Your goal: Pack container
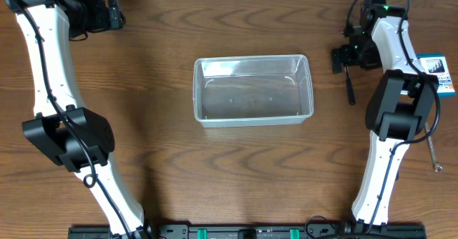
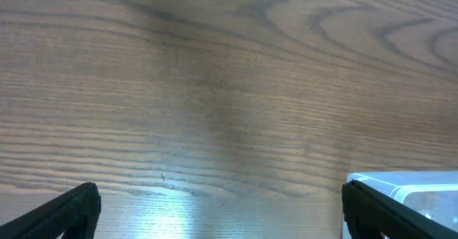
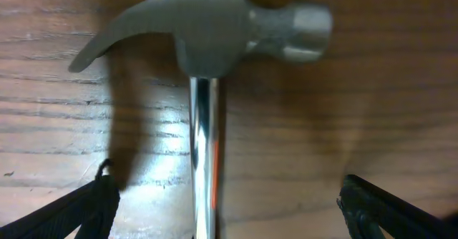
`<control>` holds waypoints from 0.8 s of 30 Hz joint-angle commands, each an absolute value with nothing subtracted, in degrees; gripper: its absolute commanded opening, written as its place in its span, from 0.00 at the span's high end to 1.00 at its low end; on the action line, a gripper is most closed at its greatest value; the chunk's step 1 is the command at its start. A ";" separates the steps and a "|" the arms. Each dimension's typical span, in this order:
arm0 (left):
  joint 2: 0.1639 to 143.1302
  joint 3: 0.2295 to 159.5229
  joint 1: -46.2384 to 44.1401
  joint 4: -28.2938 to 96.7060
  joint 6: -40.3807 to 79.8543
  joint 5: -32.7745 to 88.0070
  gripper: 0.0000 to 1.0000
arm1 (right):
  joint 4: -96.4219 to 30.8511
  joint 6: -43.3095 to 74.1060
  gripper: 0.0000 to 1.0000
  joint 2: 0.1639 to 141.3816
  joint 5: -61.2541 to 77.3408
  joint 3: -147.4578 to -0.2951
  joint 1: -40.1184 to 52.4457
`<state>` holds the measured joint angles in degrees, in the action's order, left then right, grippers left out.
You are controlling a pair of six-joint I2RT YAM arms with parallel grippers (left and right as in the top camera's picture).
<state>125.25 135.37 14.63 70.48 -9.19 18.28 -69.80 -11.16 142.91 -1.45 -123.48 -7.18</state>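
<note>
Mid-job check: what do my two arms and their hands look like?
The left arm and right arm have white links, black joint housings and black cables alongside. A green light glows on the right arm near the wrist. The left hand and right hand are black, with wedge-shaped fingers.

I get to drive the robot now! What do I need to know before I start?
Left gripper: open, holding nothing, over bare table near a corner of the container.
Right gripper: open, one finger on each side of the hammer shaft, not closed on it.
Container: in the middle of the table, empty.
Hammer: lying on the table to the right of the container.
A small blue-and-white box and a slim metal tool lie at the right edge.
Done: nothing is packed yet.
Left: probably close on the hammer, carry it into the container, then see to the rest.
</note>
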 commanded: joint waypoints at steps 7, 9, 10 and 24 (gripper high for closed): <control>125.01 136.35 14.87 70.65 -9.10 18.81 0.02 | -69.58 -12.51 0.01 144.03 -0.62 -122.91 -7.38; 124.99 136.35 14.87 70.65 -9.10 18.81 0.02 | -69.58 -12.51 0.01 144.03 -0.71 -122.91 -7.38; 125.01 136.35 14.87 70.65 -9.10 18.81 0.02 | -69.58 -12.49 0.01 144.03 -0.97 -122.91 -7.38; 124.99 136.35 14.87 70.65 -9.10 18.81 0.02 | -67.90 -12.45 0.15 144.03 -1.80 -122.91 -7.25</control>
